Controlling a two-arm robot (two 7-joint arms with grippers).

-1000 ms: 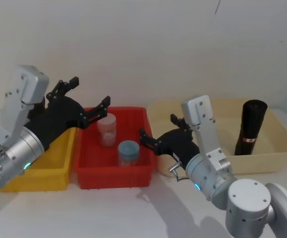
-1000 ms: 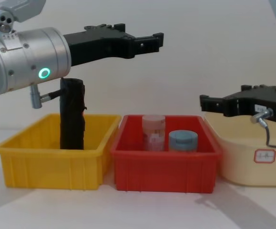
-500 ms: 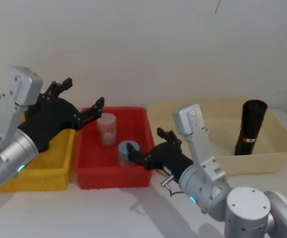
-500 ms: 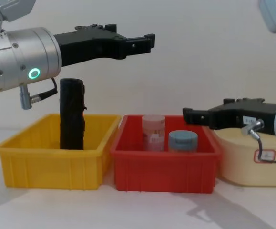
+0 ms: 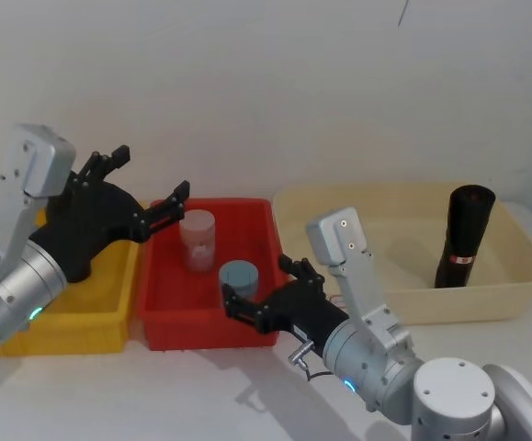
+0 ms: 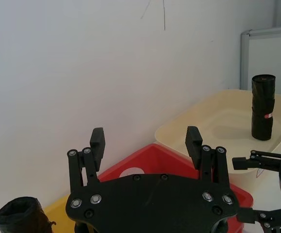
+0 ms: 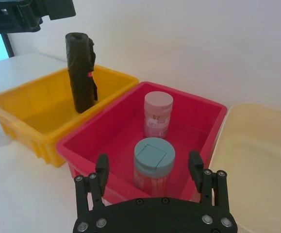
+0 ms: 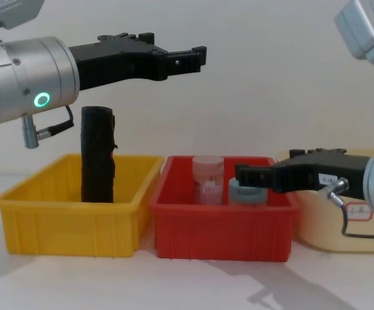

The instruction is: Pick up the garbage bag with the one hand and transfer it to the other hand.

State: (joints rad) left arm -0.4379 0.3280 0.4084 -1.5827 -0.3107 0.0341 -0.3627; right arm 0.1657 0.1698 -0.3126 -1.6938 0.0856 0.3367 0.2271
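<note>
Arrangement of both arms ahead of the pick. The garbage bag (image 5: 463, 237), a smooth black roll with a red-and-white label band, stands upright near the far right end of the cream tub (image 5: 385, 190), at the robot's far right. Its long axis is vertical and nothing touches it.

The left end effector (image 5: 151, 175), on the silver arm with the green ring, hangs high over the seam between the yellow bin (image 5: 63, 333) and the red bin (image 5: 210, 333). Its fingers are spread wide with nothing between them, and they point across toward the right. The right end effector (image 5: 258, 287), bearing the white sticker, sits low over the red bin's front edge, beside a blue-lidded jar (image 5: 239, 278). Its fingers are likewise parted and empty, and they point away from the tub.

The bag lies to the right of both end effectors and well apart from each. The right one is the nearer, with the left a full bin farther off. A side-on approach with the fingers straddling the upright roll looks the likely grasp. A rough black roll (image 8: 98, 155) with a small red label mark stands in the yellow bin just below the left arm and is not the target.
</note>
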